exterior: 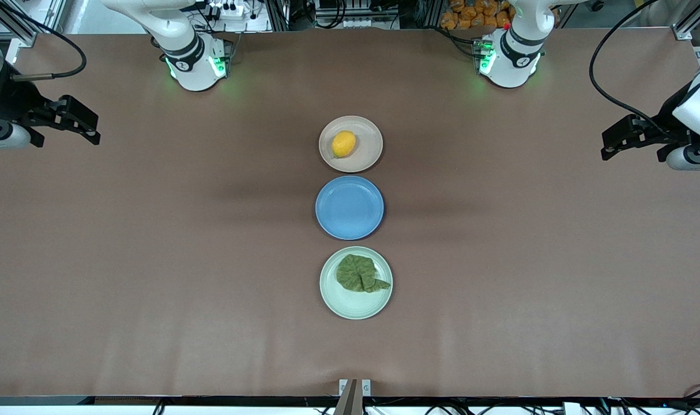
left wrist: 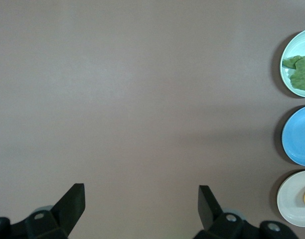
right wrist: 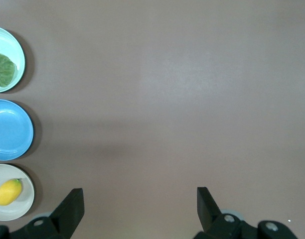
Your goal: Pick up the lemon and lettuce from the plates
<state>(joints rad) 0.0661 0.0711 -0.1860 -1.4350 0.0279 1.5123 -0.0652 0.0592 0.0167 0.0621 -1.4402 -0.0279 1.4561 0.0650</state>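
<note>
At the frame's left edge the right gripper (exterior: 87, 124) waits over bare brown table (exterior: 154, 259), fingers spread apart. Down the centre run three plates: the lemon (exterior: 343, 143) on the beige-pink plate (exterior: 368, 134) uppermost, a blue plate (exterior: 349, 207) in the middle, the lettuce (exterior: 358, 273) on the mint-green plate (exterior: 350, 305) lowest. At the right edge the left gripper (exterior: 612, 143) also waits, fingers parted.
</note>
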